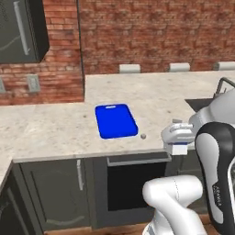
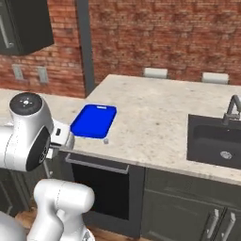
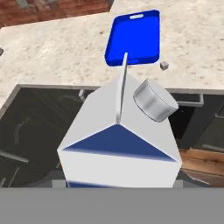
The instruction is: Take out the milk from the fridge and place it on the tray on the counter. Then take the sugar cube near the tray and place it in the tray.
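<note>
My gripper point(image 1: 177, 138) is shut on the milk point(image 3: 118, 148), a white gable-top carton with a blue band and a grey round cap. It holds the carton in front of the counter point(image 1: 46, 128) edge, right of the tray and at about counter height. The carton's blue band point(image 1: 180, 150) peeks out under the hand. The blue tray point(image 1: 116, 120) point(image 2: 94, 121) point(image 3: 133, 37) lies flat on the counter with nothing in it. The sugar cube point(image 1: 143, 136) point(image 2: 106, 140) point(image 3: 164, 65) sits on the counter just off the tray's near right corner. The fridge is out of view.
A sink point(image 2: 214, 141) with a faucet point(image 2: 231, 108) is set into the counter on the right. Dark cabinets and a dark appliance front point(image 1: 131, 181) run below the counter edge. A dark upper cabinet point(image 1: 23, 30) hangs on the brick wall at the left.
</note>
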You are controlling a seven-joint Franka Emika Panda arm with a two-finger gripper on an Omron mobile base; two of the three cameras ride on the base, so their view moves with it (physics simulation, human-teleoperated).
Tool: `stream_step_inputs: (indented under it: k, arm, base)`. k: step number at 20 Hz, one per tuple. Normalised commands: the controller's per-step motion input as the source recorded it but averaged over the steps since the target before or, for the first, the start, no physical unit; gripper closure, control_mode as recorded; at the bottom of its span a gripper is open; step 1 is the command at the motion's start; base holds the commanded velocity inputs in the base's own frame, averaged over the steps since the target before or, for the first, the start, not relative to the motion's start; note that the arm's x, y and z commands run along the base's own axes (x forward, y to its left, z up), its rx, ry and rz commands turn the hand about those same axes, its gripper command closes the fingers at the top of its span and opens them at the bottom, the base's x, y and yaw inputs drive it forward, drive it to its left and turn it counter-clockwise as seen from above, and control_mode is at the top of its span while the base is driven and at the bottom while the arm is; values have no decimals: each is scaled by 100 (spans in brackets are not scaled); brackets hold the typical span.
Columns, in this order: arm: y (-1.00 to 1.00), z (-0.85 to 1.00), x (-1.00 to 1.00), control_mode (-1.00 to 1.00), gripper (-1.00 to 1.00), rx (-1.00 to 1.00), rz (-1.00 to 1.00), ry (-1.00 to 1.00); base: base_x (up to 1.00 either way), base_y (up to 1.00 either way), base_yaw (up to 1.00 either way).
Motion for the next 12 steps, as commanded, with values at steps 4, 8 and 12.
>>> stream_step_inputs:
  k: [4,8,12]
  arm:
    - [0,0,0,100,100,0,0,0]
    - [0,0,0,100,100,0,0,0]
    - [0,0,0,100,100,0,0,0]
  base:
    - [65,59,-38]
    - [56,12,-14]
    - [70,-24,2]
